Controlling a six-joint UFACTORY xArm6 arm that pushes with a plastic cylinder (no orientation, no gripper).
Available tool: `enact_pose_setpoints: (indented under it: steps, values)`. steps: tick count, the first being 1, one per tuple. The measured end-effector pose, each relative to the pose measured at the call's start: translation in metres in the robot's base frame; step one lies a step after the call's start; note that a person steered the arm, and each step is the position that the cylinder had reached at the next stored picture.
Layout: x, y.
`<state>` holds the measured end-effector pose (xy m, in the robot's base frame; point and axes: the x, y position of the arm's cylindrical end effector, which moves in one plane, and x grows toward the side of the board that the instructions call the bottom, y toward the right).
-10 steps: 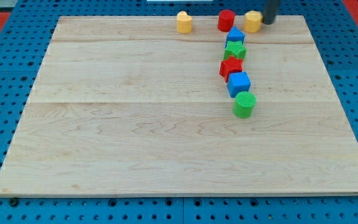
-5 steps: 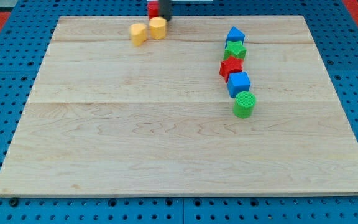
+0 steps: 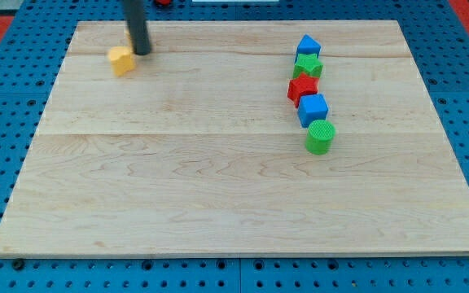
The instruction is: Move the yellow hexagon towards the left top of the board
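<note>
One yellow block (image 3: 121,60) lies near the board's top left; I cannot make out its shape. My tip (image 3: 142,53) is just to the block's right and slightly above it, close to it or touching it. The dark rod rises from there out of the view's top. A bit of a second yellow block shows; the rest is hidden behind the rod.
A column of blocks stands at the upper right: blue (image 3: 307,46), green (image 3: 309,66), red star (image 3: 303,87), blue cube (image 3: 313,109), green cylinder (image 3: 321,137). A bit of a red block (image 3: 163,2) shows past the board's top edge. The wooden board (image 3: 218,203) lies on blue pegboard.
My tip has swept left along the board's top edge. The yellow blocks slid left with it and only one shows fully now. The red cylinder went left and off the top edge.
</note>
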<state>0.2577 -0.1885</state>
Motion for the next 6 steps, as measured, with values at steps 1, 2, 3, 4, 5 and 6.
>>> enact_pose_setpoints:
  steps: [1,2,3,4,5,6]
  values:
    - [-0.019,-0.006]
    - [-0.011,0.01]
    - [-0.057,0.043]
    - [-0.066,0.057]
    - [-0.06,-0.032]
    - [-0.051,-0.041]
